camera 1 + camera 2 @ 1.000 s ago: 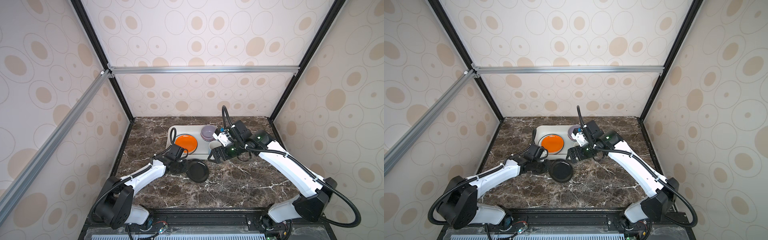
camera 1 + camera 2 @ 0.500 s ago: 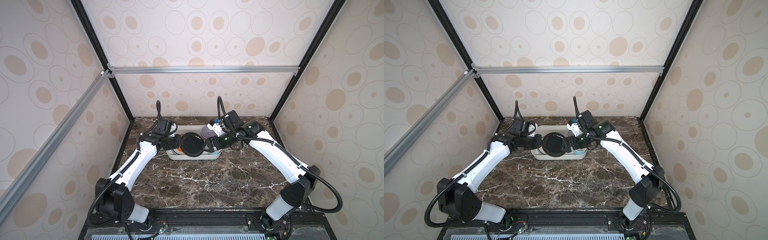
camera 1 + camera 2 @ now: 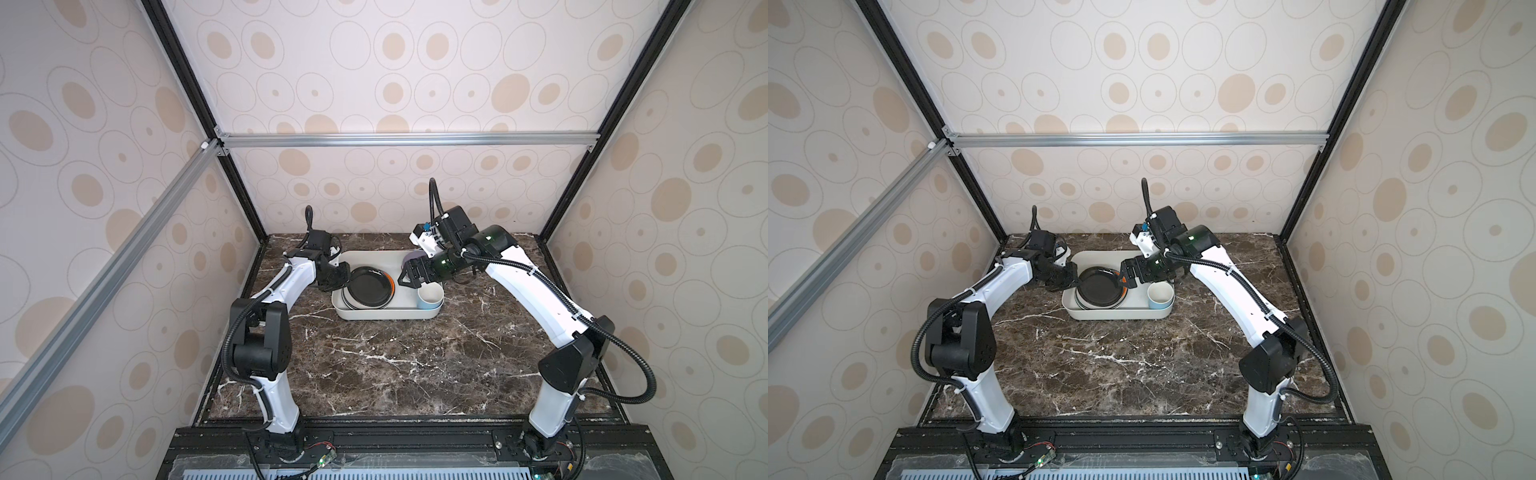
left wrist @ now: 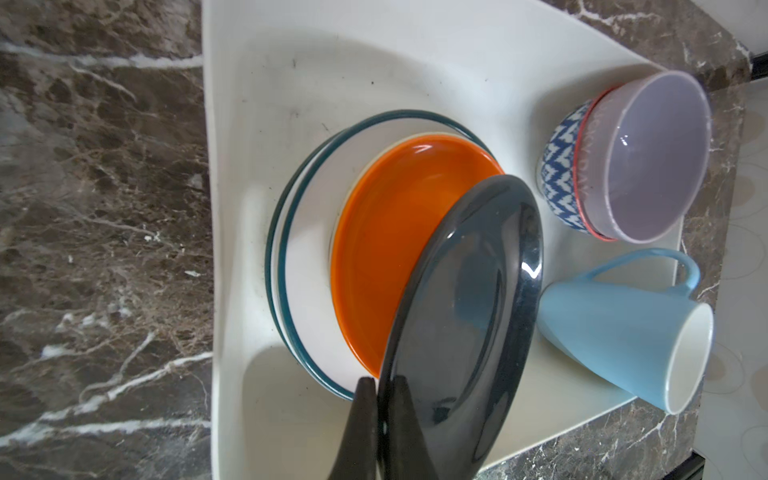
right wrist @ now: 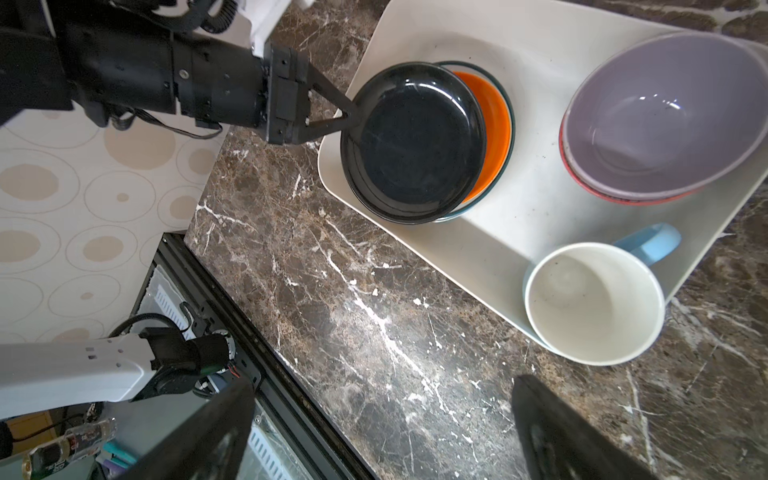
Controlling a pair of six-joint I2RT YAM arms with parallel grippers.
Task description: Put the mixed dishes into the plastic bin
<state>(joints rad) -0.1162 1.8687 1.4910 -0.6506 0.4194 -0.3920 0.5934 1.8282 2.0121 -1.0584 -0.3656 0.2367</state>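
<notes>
Black plate (image 4: 465, 316) and orange plate (image 4: 382, 257) look glossy; plastic bin (image 4: 332, 62) matt; tabletop (image 4: 104, 208) polished marble.

Plates (image 3: 370, 287) stacked L in bin (image 3: 386, 316); bowls (image 4: 648, 158) behind mug (image 3: 429, 296), R.

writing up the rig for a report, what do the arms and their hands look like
The left arm and right arm have white shell links with black joints and shoulder housings. A black ribbed cable loops along each. The left hand and right hand are black, with slim tapered fingers.
</notes>
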